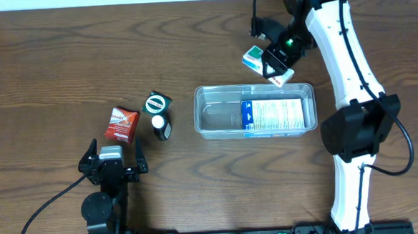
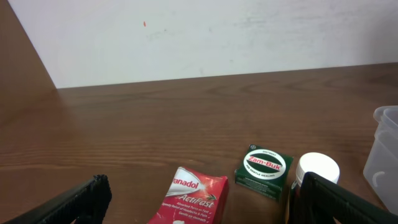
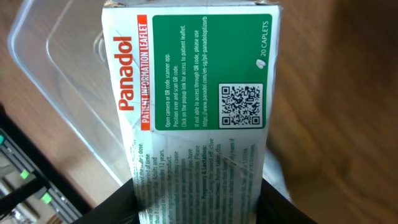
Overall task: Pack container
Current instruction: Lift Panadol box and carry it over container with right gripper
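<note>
The clear plastic container (image 1: 209, 120) sits at table centre-right with one white-and-blue printed box (image 1: 272, 115) lying in it. My right gripper (image 1: 277, 56) is opening around a green-and-white Panadol box (image 3: 193, 93) above the container's far rim; the container (image 3: 68, 87) shows below the box in the right wrist view. My left gripper (image 1: 113, 167) is open and empty at the front left, just short of a red Panadol ActiFast packet (image 2: 193, 199), a green Zam-Buk tin box (image 2: 264, 171) and a small white-capped bottle (image 2: 316, 169).
In the overhead view the red packet (image 1: 122, 124), Zam-Buk box (image 1: 158, 103) and bottle (image 1: 161, 127) lie left of the container. The container's edge (image 2: 384, 155) shows at the right of the left wrist view. A white wall runs along the table's far edge.
</note>
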